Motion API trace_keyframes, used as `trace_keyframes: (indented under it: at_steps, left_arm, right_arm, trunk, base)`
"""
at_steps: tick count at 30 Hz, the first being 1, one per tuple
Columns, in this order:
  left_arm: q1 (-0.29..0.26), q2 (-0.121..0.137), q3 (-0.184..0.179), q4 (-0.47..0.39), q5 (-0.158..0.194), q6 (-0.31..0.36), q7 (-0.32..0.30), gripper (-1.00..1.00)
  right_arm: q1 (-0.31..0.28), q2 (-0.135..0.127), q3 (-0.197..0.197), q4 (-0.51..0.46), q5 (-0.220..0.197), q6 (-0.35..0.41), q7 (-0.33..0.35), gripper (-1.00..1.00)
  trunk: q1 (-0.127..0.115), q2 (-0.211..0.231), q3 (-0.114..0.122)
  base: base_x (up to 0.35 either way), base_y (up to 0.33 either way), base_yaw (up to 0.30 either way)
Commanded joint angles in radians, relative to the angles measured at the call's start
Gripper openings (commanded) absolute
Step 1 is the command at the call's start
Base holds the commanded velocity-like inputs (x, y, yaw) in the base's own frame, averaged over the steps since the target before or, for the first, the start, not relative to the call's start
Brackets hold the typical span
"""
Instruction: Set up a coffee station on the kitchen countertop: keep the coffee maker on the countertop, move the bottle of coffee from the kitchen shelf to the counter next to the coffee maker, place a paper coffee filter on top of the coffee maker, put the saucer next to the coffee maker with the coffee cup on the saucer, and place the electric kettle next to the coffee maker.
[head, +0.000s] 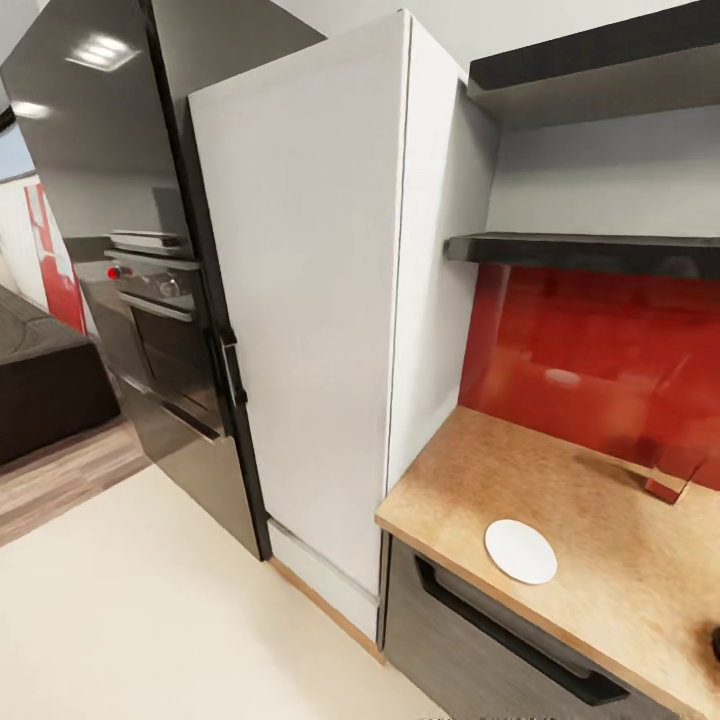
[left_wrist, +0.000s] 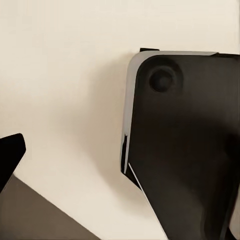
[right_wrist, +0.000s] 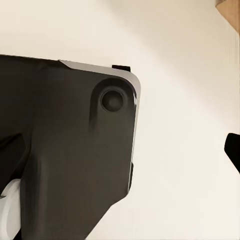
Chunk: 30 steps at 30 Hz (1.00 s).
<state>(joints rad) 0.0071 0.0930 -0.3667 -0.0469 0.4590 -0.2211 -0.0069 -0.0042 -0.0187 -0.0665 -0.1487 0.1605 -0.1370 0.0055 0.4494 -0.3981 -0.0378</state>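
Observation:
The saucer (head: 521, 551), a flat white round plate, lies near the front edge of the kitchen countertop (head: 610, 520), a light wood-grain top over dark grey drawer fronts. Above it, the dark glossy kitchen shelf (head: 590, 251) juts from the wall in front of a red backsplash, and the part of it in view holds nothing. The coffee maker, bottle of coffee, paper coffee filter, coffee cup and electric kettle are out of view. One dark fingertip (left_wrist: 10, 155) shows in the left wrist view and another fingertip (right_wrist: 233, 150) in the right wrist view, both hanging over the cream floor.
A tall white cabinet (head: 310, 300) stands left of the counter, with a black unit and built-in oven (head: 165, 330) beyond it. A second dark shelf (head: 600, 70) hangs higher. My dark base (left_wrist: 185, 150) rests on cream floor (head: 120, 620). A dark object (head: 716, 642) touches the counter's right edge.

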Motion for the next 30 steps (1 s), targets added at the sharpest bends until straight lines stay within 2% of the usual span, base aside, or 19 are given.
trace_keyframes:
  at_steps: [1, 26, 30]
  left_arm:
    - [0.001, 0.001, -0.008, -0.002, 0.011, -0.001, -0.001, 1.0]
    - [0.001, 0.001, -0.007, -0.002, 0.01, -0.003, -0.001, 1.0]
    - [0.001, 0.001, -0.007, -0.002, 0.01, -0.003, -0.001, 1.0]
  right_arm:
    - [0.0, 0.0, -0.007, 0.0, 0.01, -0.003, 0.001, 1.0]
    - [0.0, 0.0, -0.007, 0.0, 0.01, -0.003, 0.001, 1.0]
    - [0.0, 0.0, -0.007, 0.0, 0.01, -0.003, 0.001, 1.0]
  trunk:
    - [0.001, -0.002, -0.002]
    - [0.001, -0.002, -0.002]
    - [0.001, -0.002, -0.002]
  base:
    - [0.006, 0.004, -0.3]
    - [0.0, 0.001, -0.3]
    - [0.0, 0.136, -0.3]
